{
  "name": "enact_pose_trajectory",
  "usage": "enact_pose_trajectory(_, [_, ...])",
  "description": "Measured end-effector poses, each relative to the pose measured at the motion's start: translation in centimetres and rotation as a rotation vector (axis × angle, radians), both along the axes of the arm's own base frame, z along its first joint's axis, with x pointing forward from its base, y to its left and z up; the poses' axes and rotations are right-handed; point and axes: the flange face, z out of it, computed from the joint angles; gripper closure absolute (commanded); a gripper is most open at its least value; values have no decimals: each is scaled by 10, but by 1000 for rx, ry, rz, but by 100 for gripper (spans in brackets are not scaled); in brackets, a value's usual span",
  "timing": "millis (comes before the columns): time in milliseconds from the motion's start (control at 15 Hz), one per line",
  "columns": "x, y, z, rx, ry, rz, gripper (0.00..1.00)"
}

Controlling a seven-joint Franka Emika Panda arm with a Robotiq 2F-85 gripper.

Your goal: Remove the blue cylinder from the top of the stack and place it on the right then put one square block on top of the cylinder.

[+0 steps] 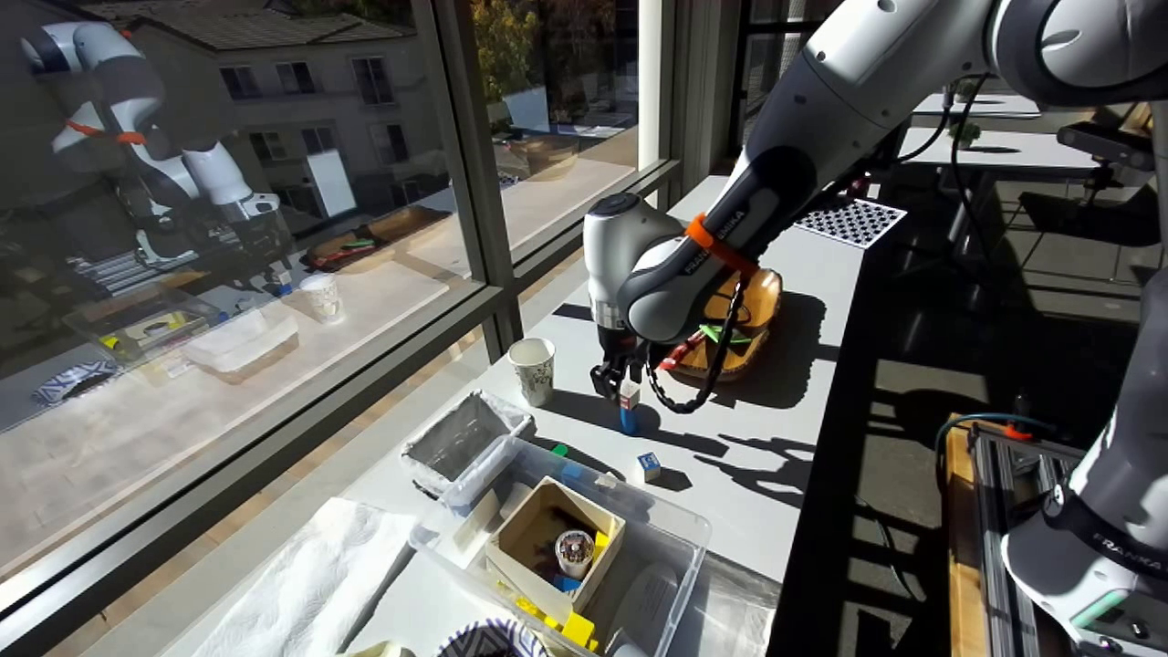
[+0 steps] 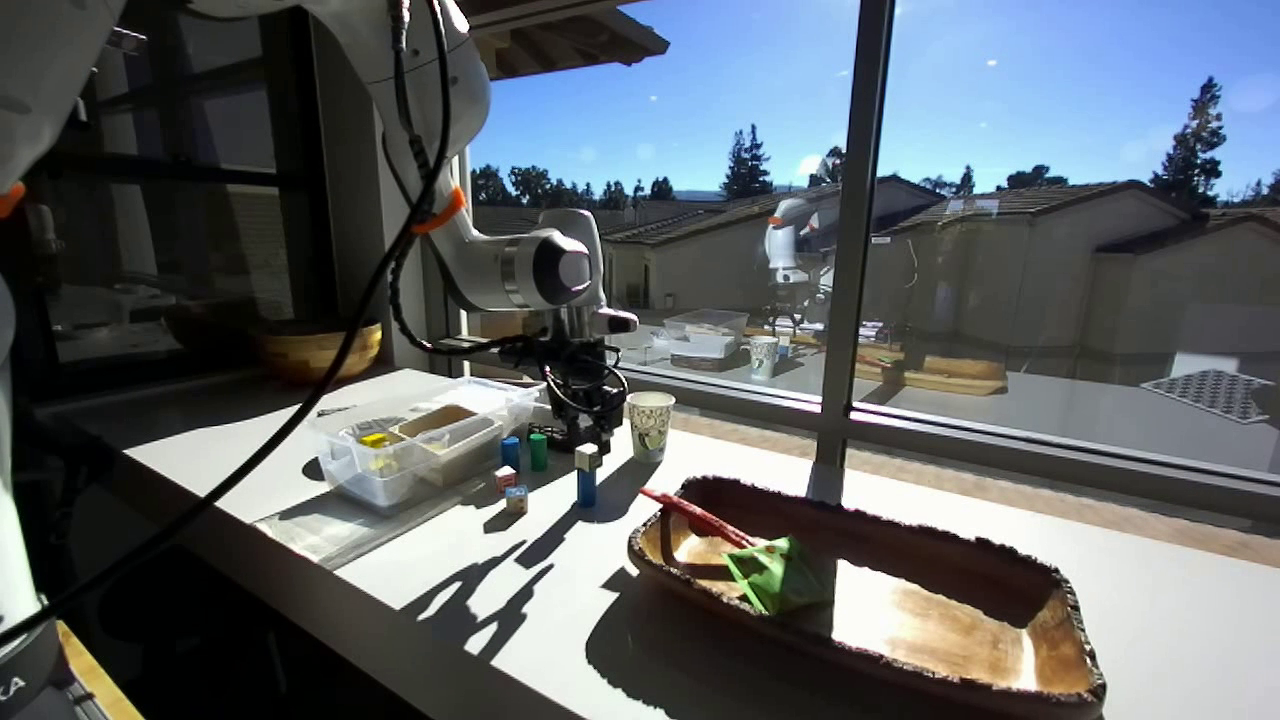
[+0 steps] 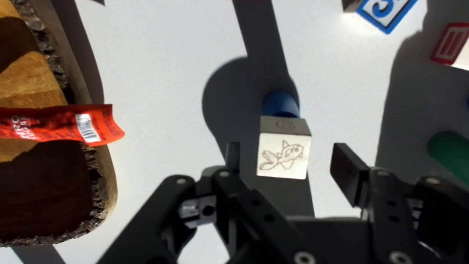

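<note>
A blue cylinder stands upright on the table, with a pale square block on top of it. In the wrist view the block shows a fish drawing, and part of the cylinder shows beyond it. My gripper is open and empty, with one finger on each side of the block and gaps on both sides. In both exterior views the gripper is right at or just above the block; the exact height is unclear.
A blue-edged block, red-edged block, green cylinder and another blue cylinder stand nearby. A paper cup is by the window. A clear bin and a brown tray flank the blocks.
</note>
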Motion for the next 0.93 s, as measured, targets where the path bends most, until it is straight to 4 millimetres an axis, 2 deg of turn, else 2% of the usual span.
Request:
enact_pose_trajectory(467, [0, 5, 8, -3, 10, -5, 0])
enact_pose_trajectory(933, [-8, 22, 35, -3, 16, -50, 0])
